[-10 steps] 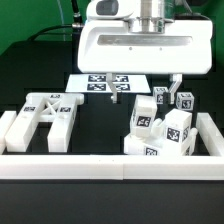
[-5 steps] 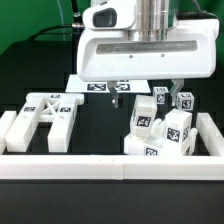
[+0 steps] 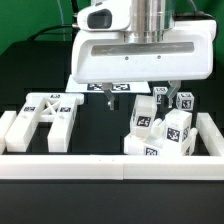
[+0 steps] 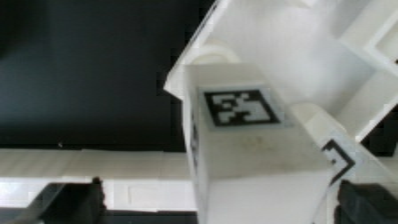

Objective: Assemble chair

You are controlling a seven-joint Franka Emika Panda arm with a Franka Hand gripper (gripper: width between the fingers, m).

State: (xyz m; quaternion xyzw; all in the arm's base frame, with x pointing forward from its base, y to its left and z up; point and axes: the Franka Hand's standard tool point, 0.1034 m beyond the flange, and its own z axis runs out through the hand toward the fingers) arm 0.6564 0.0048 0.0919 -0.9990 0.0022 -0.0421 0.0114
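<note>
The chair is in loose white tagged parts. An X-braced frame [image 3: 45, 113] lies at the exterior view's left. A cluster of blocky parts and pegged legs [image 3: 160, 127] stands at the exterior view's right. My gripper [image 3: 142, 92] hangs open above the cluster's near-left side, touching nothing. In the wrist view a tall white block with a square tag [image 4: 240, 107] fills the space below my gripper [image 4: 217, 205]. One dark finger [image 4: 71, 200] shows on each side of it. A white panel [image 4: 302, 40] lies beyond the block.
A long low white border rail [image 3: 110, 165] runs along the front, with side rails running back at both ends. The marker board [image 3: 108, 90] lies at the back, mostly hidden by my hand. The table is black.
My hand has shifted slightly without coming lower, covering more of the marker board. The fingers stay open. No part has moved.
</note>
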